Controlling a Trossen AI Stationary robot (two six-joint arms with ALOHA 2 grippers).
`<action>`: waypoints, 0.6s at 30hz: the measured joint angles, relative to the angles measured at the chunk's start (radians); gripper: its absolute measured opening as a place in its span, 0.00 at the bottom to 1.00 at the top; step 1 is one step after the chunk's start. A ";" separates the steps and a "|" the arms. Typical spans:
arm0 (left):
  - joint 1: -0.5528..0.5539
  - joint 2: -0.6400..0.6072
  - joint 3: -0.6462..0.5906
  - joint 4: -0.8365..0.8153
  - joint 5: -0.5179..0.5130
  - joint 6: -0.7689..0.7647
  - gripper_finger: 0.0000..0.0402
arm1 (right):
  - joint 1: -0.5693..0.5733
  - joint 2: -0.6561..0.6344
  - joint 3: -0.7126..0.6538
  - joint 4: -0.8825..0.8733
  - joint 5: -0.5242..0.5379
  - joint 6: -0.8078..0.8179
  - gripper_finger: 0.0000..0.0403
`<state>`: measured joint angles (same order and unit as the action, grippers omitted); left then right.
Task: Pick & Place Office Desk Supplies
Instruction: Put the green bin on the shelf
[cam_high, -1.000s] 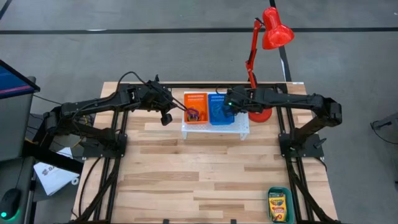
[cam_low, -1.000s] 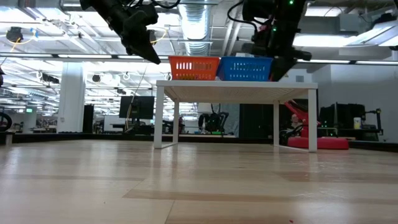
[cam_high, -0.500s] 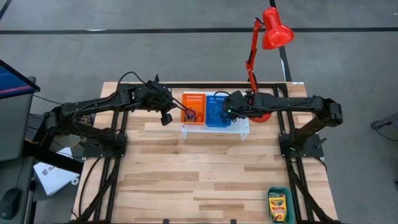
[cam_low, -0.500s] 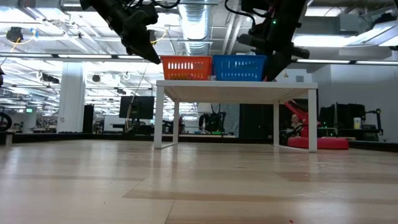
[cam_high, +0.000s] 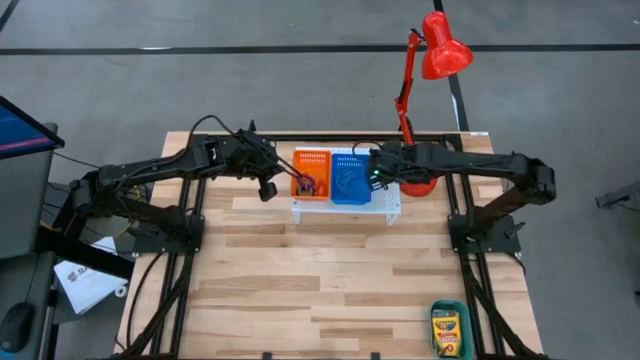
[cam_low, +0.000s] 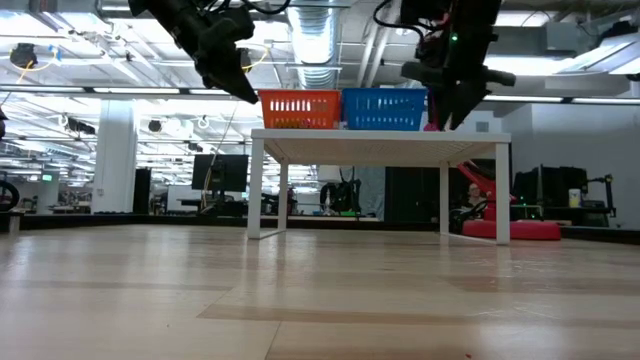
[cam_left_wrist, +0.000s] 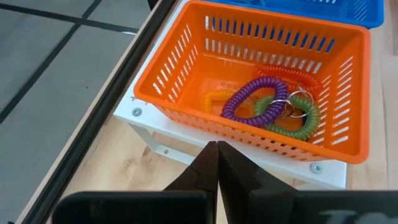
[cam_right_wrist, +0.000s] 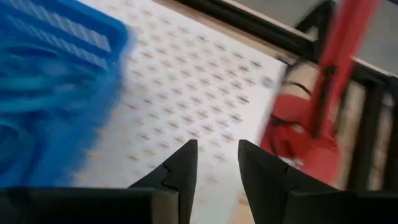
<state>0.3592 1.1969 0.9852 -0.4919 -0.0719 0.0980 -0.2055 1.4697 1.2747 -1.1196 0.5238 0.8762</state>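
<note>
Above stand (cam_high: 385, 205), right gripper (cam_right_wrist: 216, 163) seemingly empty

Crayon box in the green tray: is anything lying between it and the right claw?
Nothing visible. The right claw hovers open by the blue basket; only bare table separates it from the crayon box.

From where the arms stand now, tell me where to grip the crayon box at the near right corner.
Grip the crayon box across its two long sides, coming straight down. It lies flat in a green tray, long axis running toward the table's near edge, so probably only its narrow width suits the fingers.
</note>
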 joint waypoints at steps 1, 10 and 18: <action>0.000 0.000 0.000 -0.001 -0.001 0.000 0.00 | 0.000 -0.007 0.000 -0.026 0.000 0.009 0.28; 0.000 0.000 0.000 -0.037 0.004 0.015 0.00 | 0.191 -0.058 -0.001 -0.182 -0.102 0.118 0.28; -0.013 -0.032 0.001 -0.227 0.148 0.017 0.00 | 0.518 -0.108 0.000 -0.196 -0.159 0.355 0.28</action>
<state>0.3465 1.1645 0.9863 -0.7192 0.0757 0.1148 0.3122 1.3613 1.2743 -1.3156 0.3649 1.2314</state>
